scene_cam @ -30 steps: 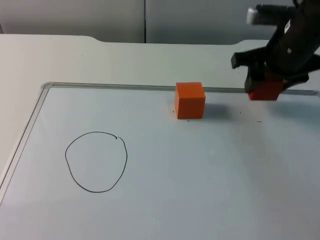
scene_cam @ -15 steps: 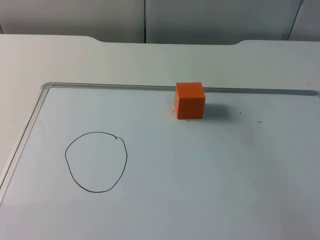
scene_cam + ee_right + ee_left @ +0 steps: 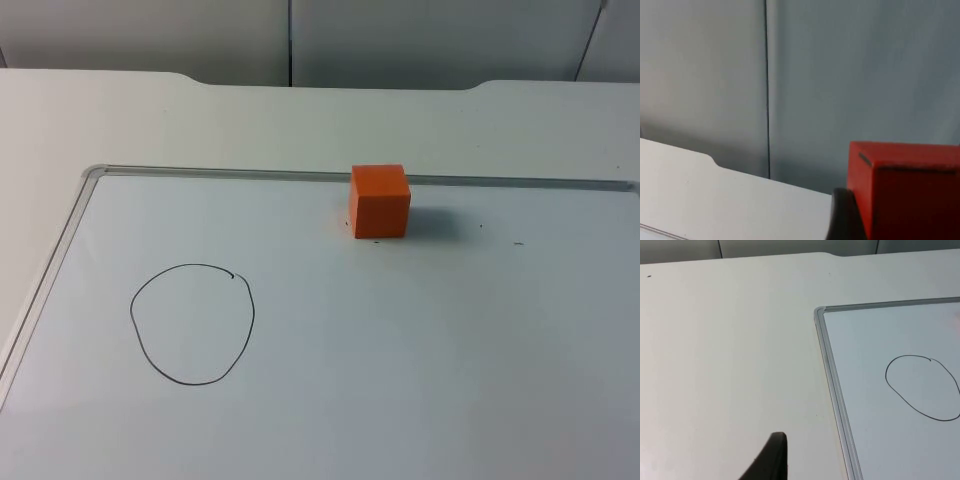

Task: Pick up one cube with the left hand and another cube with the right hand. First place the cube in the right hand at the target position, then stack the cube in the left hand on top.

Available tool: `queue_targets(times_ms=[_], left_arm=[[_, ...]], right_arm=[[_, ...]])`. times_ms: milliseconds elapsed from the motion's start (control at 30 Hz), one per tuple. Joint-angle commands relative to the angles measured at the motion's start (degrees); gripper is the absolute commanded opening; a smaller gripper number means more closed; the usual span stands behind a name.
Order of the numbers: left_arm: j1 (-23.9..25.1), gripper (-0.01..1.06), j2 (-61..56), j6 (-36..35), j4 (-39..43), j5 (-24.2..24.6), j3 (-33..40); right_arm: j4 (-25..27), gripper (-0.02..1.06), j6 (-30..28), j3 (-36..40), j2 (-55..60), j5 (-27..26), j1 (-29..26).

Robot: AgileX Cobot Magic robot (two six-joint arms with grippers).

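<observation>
White table top (image 3: pixel 120 110) carried a framed whiteboard (image 3: pixel 400 340), its surface bare around the drawn circle (image 3: pixel 192 323), with an orange cube (image 3: pixel 379 200) sitting just inside the far frame edge, well apart from the circle. Off the board's left frame, the left gripper (image 3: pixel 771 460) hovered over open table, its jaw state impossible to tell. Raised facing the grey partition wall (image 3: pixel 840 75), the right gripper (image 3: pixel 860 220) was clamped on a red cube (image 3: pixel 905 190).

A white table top (image 3: pixel 120 120) w/ a matte finish runs back to a grey partition wall (image 3: pixel 420 40). The wall is made of flat panels, w/ a dark vertical seam (image 3: pixel 290 40) between two of them. A notch in the table's far edge sits approx. below that seam. On the table lies a white board w/ a thin silver frame (image 3: pixel 200 172), rounded at its corner. Light is even and soft.
</observation>
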Motion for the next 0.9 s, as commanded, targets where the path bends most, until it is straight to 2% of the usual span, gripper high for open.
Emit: queue_targets(times_ms=[0, 233, 433, 467, 567, 600, 733, 767, 867], left_arm=[[0.3, 1.04, -0.3, 0.0, -0.6, -0.5, 0.2], [0.3, 1.04, -0.3, 2.8, -3.5, -0.6, 0.1], [0.3, 1.04, -0.3, 4.2, -5.2, -1.8, -0.7], [0.3, 1.04, -0.3, 5.2, -6.8, -3.3, -1.6], [0.3, 1.04, 1.9, 7.7, -11.0, -6.6, -2.7], [0.3, 1.04, 1.9, 7.7, -11.0, -6.6, -2.7], [0.3, 1.04, 7.2, 13.1, -19.2, -11.9, -2.7], [0.3, 1.04, 7.2, 13.1, -19.2, -11.9, -2.7], [0.3, 1.04, 12.5, 19.0, -25.7, -16.2, -2.7]], right_arm=[[-3.0, 0.0, 2.6, 3.0, -4.5, -1.5, 0.5], [-2.6, 0.0, 1.2, 10.9, -17.7, -1.4, 0.5], [-2.1, 0.0, -1.7, 12.8, -24.1, 0.4, 0.5], [-1.3, 0.0, -3.2, 12.8, -25.3, 0.6, 0.5], [4.0, 0.0, -8.6, 12.8, -25.8, 1.2, 0.5], [4.0, 0.0, -8.6, 12.8, -25.8, 1.2, 0.5], [15.9, 0.0, -20.4, 12.6, -25.8, 2.1, 0.5], [15.9, 0.0, -20.4, 12.6, -25.8, 2.1, 0.5], [19.7, 0.0, -23.5, 12.6, -25.8, 2.7, 0.5]])
